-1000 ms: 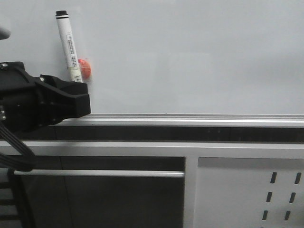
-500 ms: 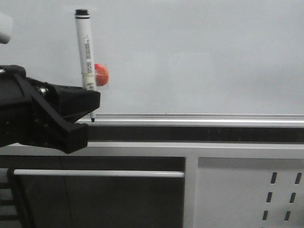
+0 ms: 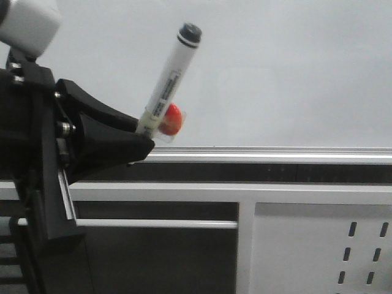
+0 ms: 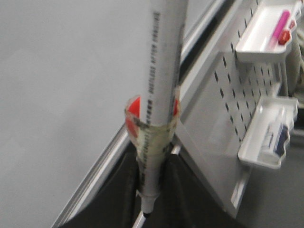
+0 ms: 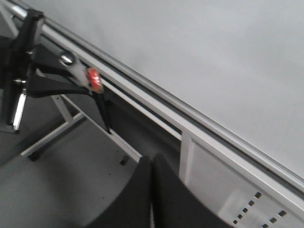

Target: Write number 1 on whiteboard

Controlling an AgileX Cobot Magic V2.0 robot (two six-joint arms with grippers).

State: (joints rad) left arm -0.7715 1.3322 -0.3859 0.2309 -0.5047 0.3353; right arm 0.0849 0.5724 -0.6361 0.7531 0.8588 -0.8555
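Pale and glossy, the whiteboard [image 3: 275, 73] filled the background above its silver rail [image 3: 263, 153], and no stroke of the number 1 showed on it anywhere. Held low before the board's left part, the white marker [image 3: 171, 79] leaned with its capped end up and to the right; in the left wrist view its dark tip [image 4: 147, 211] pointed down between the fingers. It looked light, stiff and smooth enough to slip, so the red wad [image 3: 171, 119] taped round the barrel probably served as the grip point. The left pincer [image 3: 138, 144] was clamped on the barrel at that wad. The right pincer [image 5: 151, 190] had its fingers pressed together, holding nothing. Beyond stood a perforated panel [image 4: 232, 109] with small trays [image 4: 266, 137].
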